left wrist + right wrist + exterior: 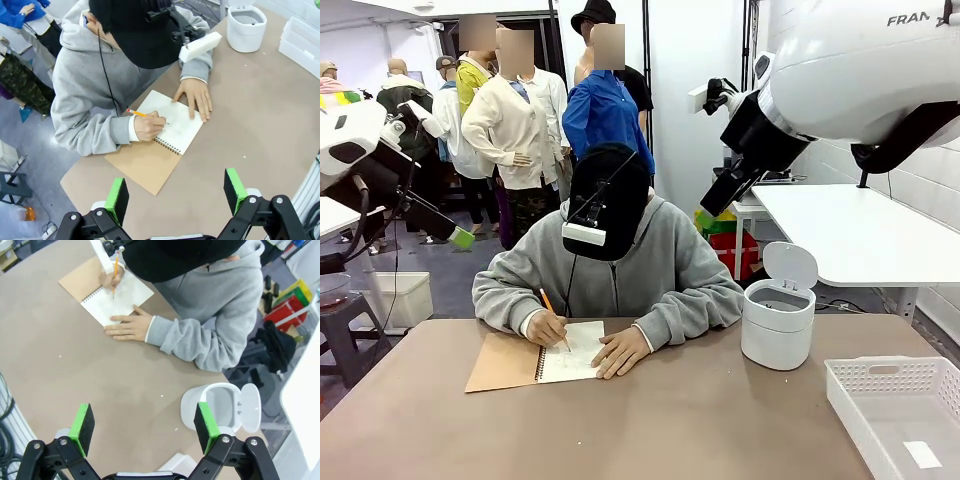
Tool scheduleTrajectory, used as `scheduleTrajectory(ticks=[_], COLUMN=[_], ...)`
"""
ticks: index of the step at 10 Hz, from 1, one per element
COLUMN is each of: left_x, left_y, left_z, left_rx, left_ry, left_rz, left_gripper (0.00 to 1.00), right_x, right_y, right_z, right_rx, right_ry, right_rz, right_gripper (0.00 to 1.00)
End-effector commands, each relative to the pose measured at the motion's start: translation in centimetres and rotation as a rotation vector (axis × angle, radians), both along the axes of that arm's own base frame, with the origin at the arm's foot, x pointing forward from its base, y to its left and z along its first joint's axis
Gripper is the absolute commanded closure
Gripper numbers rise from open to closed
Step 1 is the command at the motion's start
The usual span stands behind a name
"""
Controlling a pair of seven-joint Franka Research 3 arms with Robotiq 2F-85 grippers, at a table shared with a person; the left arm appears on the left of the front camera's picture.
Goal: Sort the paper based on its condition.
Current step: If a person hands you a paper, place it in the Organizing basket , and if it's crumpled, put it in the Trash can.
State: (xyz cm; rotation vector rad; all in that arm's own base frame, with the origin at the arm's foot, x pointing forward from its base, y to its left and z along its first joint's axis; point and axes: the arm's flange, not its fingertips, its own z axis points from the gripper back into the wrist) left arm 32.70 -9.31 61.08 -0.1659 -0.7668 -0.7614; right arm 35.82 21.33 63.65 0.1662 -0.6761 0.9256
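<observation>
1. My left gripper [176,196] hangs above the table [250,125], fingers apart, holding nothing.
2. My right gripper [144,422] is also spread and empty, above the open-lidded white bin [220,407].
3. The paper [575,365] is the white page lying open in the spiral notebook [503,362], far left of centre. The person's pencil hand [548,328] and flat hand [620,352] rest on it.
4. A white tray [880,368] sits near right.

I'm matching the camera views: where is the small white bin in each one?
Front view: white bin, right of centre.
Left wrist view: bin at the top, right of centre.
Right wrist view: bin at lower right.
Shared landmark: the notebook.
</observation>
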Motion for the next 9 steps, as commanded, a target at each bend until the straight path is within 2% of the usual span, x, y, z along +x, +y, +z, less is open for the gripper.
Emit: scheduleTrajectory(ticks=[1, 3, 5, 7, 9], left_x=[-2.8, -4.7, -5.3, -4.7, -4.3], left_y=[0.7, 0.9, 1.3, 1.5, 1.1], left_z=[2.4, 3.7, 4.4, 4.0, 3.7], left_rx=[-0.018, 0.000, -0.007, 0.004, 0.010], left_ry=[0.049, 0.050, 0.046, 0.045, 0.030], left_rz=[-0.067, -0.092, -0.090, -0.061, -0.068], left_gripper=[0.00, 0.00, 0.00, 0.00, 0.00], right_x=[-1.9, -2.8, -3.1, -3.0, -2.8], right_y=[-1.1, -1.3, -1.3, -1.3, -1.1], right_z=[0.1, 0.4, 1.7, 2.5, 2.1], right_rx=[0.031, 0.033, 0.021, 0.002, 0.006], right_ry=[0.049, 0.072, 0.100, 0.089, 0.112], right_rz=[-0.035, -0.067, -0.085, -0.089, -0.063], right_gripper=[0.00, 0.00, 0.00, 0.00, 0.00])
